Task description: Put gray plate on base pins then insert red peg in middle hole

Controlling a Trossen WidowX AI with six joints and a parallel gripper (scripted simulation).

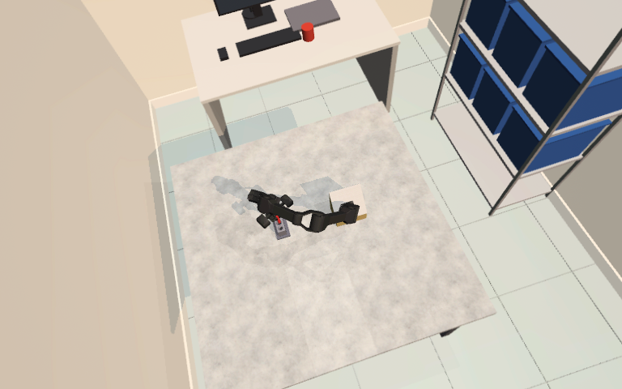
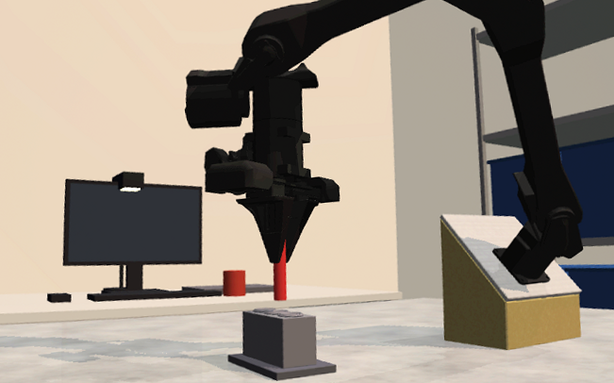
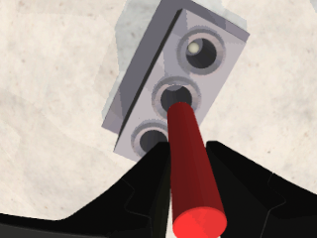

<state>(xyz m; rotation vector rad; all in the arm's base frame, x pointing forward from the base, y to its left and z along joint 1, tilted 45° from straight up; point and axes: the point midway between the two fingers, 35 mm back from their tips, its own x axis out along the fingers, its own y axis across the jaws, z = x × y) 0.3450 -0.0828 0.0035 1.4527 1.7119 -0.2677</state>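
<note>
My gripper (image 2: 281, 259) (image 3: 186, 153) is shut on the red peg (image 1: 279, 220) (image 2: 279, 282) (image 3: 190, 166). It holds the peg nearly upright, slightly tilted in the exterior view, with its lower end above the plate. The gray plate (image 1: 281, 231) (image 2: 298, 341) (image 3: 165, 64) is a thick block with three holes. It sits flat on the base (image 2: 278, 374) (image 3: 139, 69). A pale pin shows in the far hole in the wrist view. In that view the peg's lower end overlaps the near edge of the middle hole. The near hole looks dark, with no pin visible.
The arm's mount stands on a wedge block (image 1: 347, 194) (image 2: 543, 319) on the table (image 1: 321, 284). A desk (image 1: 257, 73) behind holds a monitor (image 2: 131, 222), a keyboard (image 1: 268, 42) and a red cup (image 1: 308, 32) (image 2: 234, 283). Shelves with blue bins (image 1: 495, 98) stand at the right.
</note>
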